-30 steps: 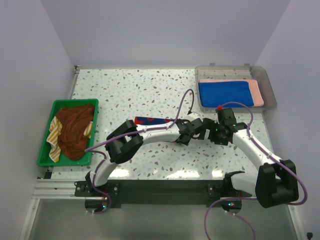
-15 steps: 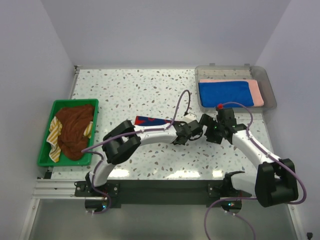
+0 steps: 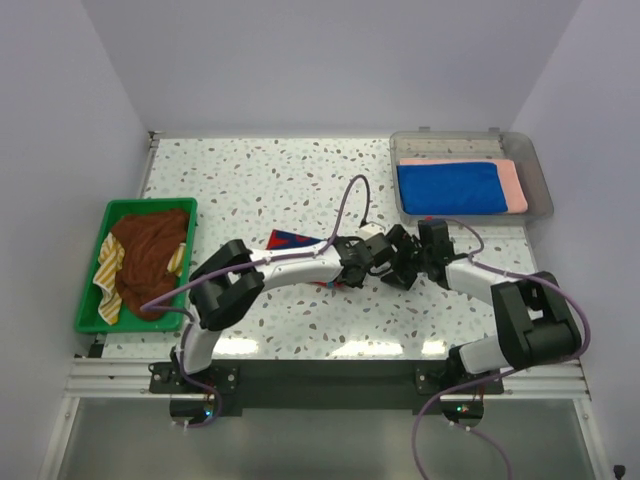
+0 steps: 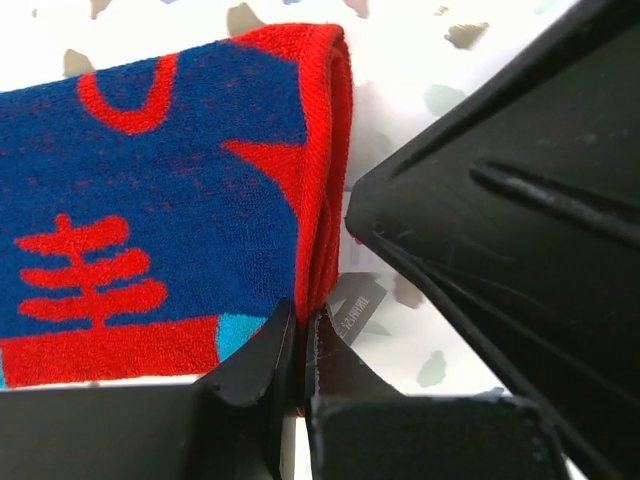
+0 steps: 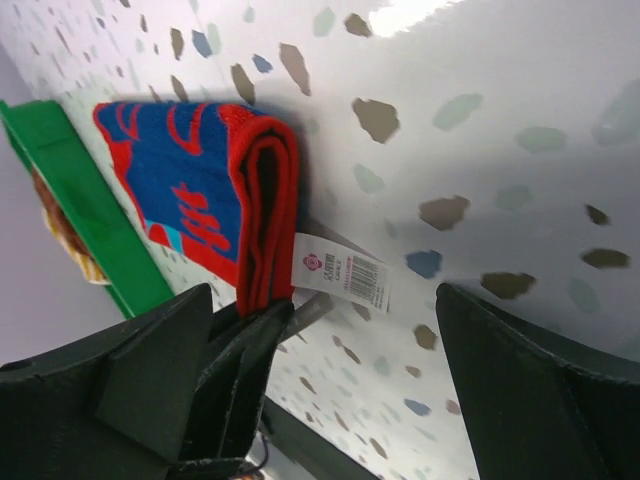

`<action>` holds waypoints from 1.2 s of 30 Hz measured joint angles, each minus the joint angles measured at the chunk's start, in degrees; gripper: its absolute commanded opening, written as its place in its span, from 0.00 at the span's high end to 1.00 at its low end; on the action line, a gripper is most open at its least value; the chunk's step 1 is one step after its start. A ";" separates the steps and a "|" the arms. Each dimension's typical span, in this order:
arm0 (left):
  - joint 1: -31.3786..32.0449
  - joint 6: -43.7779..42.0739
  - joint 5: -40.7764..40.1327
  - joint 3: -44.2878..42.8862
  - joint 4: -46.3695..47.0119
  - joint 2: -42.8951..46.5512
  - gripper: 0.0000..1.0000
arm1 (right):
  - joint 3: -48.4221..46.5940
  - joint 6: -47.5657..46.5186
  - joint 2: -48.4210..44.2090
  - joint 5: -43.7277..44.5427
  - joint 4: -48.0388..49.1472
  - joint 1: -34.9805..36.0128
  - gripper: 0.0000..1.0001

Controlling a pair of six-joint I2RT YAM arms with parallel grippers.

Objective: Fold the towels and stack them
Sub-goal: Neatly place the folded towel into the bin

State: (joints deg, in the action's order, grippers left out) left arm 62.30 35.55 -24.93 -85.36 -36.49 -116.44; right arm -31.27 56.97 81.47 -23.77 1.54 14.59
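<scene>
Blue cloth with a red pattern, the folded towel, lies flat on the speckled tabletop just toward 9 o'clock of its centre, largely covered by the left arm in the overhead view. The left jaws are pressed together on the red hem at the towel's 3 o'clock end. The right jaws stand wide apart and empty, straddling that same end, with the white care label lying between them. At 1 o'clock the clear tray holds a royal blue towel folded on a salmon pink towel. At 9 o'clock the green basket holds a crumpled brown towel and a yellowish striped towel, both not yet folded. Principal hazards, as judged from this arrangement: the pinch appears to take only the hem's edge, and whether it catches every layer cannot be told, so a lift may let the lower folds fall open. The two wrists are crowded together, so any sideways motion risks contact between them. If the right jaws closed here, they could seize the label rather than cloth. A carry toward the tray with loose layers trailing could rumple the stack already there.
</scene>
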 measured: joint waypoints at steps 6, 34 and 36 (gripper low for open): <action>-2.10 0.37 -0.92 0.09 -2.25 1.03 1.00 | 0.00 8.37 4.81 0.48 9.40 3.69 0.04; -0.81 2.84 2.60 1.55 0.22 4.22 0.96 | 1.07 19.89 11.13 5.51 21.55 9.64 0.45; -0.81 2.86 2.84 1.49 0.33 4.11 0.87 | 0.98 19.50 11.13 6.12 20.41 9.84 0.54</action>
State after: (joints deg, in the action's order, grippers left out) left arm 61.49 38.41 -22.09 -83.88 -36.16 -112.33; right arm -30.28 76.47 92.60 -17.65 21.96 24.43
